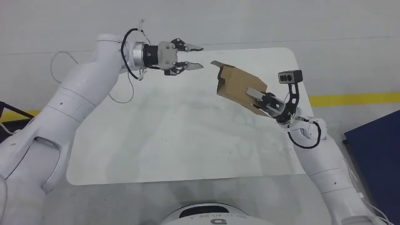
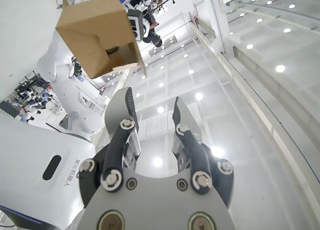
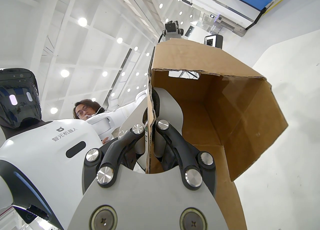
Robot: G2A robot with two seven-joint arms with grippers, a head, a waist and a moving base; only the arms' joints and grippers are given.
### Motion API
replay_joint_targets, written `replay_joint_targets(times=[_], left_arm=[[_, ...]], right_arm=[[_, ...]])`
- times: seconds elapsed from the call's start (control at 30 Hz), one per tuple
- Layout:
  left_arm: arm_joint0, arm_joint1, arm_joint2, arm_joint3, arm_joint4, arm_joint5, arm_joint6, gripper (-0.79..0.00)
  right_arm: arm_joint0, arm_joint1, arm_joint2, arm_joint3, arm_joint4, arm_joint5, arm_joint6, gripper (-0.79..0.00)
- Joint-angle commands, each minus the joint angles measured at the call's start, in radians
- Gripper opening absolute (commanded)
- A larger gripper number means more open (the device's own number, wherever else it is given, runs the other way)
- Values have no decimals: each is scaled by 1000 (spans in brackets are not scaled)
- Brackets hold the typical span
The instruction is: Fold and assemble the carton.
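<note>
A brown cardboard carton [image 1: 236,84], partly formed into a box, hangs above the right side of the white table [image 1: 181,137]. My right gripper [image 1: 258,99] is shut on one wall of the carton [image 3: 212,105], one finger inside and one outside. The carton's far end is open with loose flaps. My left gripper [image 1: 195,57] is at the table's far side, open and holding nothing, level with the carton and a short gap to its left. In the left wrist view the carton [image 2: 97,38] hangs beyond the open fingertips [image 2: 130,105], its open end facing them.
The table's rounded edge runs close under the right arm. A yellow floor line [image 1: 356,98] and a blue panel [image 1: 378,156] lie to the right of the table.
</note>
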Motion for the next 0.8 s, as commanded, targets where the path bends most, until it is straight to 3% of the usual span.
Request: replay_joint_targets(times=[0.0, 0.5, 0.77], left_arm=[[0, -14, 14, 0, 1, -7, -6, -434], [-70, -121, 124, 78, 84, -38, -36, -489], [-83, -149, 163, 96, 81, -54, -52, -529]], right_arm=[[-2, 0, 2, -3, -2, 2, -1, -785], [-38, 6, 24, -52, -20, 3, -13, -785], [-59, 9, 34, -68, -21, -2, -18, -785]])
